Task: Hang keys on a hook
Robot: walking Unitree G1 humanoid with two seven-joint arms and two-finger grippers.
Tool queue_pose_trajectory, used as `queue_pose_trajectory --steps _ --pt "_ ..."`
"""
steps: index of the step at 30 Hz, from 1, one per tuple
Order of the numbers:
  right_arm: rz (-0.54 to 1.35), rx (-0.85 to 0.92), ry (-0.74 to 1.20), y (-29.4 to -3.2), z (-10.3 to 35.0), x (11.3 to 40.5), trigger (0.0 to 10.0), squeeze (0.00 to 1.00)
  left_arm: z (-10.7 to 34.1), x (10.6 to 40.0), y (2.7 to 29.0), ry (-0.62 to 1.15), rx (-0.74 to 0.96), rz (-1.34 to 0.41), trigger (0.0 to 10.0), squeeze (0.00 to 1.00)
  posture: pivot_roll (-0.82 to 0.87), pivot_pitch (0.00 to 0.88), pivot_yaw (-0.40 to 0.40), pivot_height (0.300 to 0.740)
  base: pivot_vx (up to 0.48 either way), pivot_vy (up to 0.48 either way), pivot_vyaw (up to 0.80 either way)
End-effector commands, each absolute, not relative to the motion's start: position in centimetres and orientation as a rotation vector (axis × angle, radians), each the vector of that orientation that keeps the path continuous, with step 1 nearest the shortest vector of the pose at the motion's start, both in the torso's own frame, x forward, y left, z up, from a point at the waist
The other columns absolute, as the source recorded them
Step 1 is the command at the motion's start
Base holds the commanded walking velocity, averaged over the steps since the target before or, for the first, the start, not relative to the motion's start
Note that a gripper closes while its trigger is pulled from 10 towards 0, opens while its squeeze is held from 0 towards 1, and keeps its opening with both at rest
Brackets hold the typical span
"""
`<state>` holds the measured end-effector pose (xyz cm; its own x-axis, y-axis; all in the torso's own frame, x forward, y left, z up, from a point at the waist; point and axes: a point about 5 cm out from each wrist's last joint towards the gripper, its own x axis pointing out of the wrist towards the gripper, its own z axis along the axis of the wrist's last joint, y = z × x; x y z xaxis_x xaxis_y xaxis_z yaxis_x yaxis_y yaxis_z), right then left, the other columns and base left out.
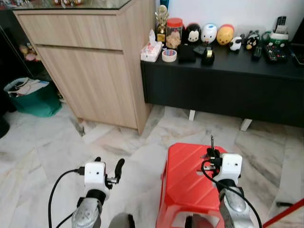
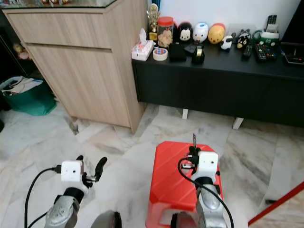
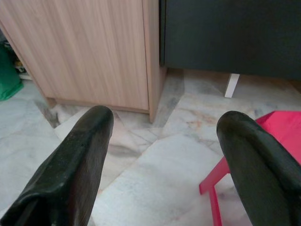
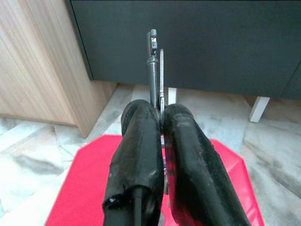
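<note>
Right wrist view showed the right gripper [image 4: 161, 117] pinched tight on the keys [image 4: 156, 70], whose metal blades stuck up past the fingertips. It hovered over a red stool [image 1: 185, 175] on the marble floor [image 1: 42, 156]. The left gripper [image 1: 108, 166] hung over bare floor left of the stool, its fingers [image 3: 77, 155] spread wide apart with nothing between them. Farther off stood a wooden cabinet [image 1: 95, 66] and, to its right, a black sideboard [image 1: 223, 90] carrying toys, a tissue box [image 1: 151, 50] and a tape roll [image 1: 169, 55].
</note>
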<state>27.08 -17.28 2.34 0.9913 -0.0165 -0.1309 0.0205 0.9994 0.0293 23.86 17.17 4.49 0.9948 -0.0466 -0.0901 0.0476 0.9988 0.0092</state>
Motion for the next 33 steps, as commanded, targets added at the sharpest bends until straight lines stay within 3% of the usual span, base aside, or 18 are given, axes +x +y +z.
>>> queue_pose_trajectory --steps 1,5,33 --pt "-0.015 0.033 0.114 -17.0 2.8 27.3 10.0 0.0 4.2 23.7 17.4 0.1 0.023 -0.042 10.0 0.0 0.02 0.039 0.03 0.712 0.0 0.0 0.0" --pt "-0.016 0.038 0.124 -16.9 2.8 27.0 10.0 0.0 4.2 23.6 17.4 0.101 0.022 -0.044 10.0 0.0 0.02 0.045 0.03 0.74 0.0 0.0 0.0" --pt "-0.031 0.04 0.204 -17.1 1.5 26.4 10.0 0.0 4.2 23.6 17.5 0.097 0.014 -0.04 10.0 0.0 0.02 0.048 0.03 0.74 0.0 0.0 0.0"
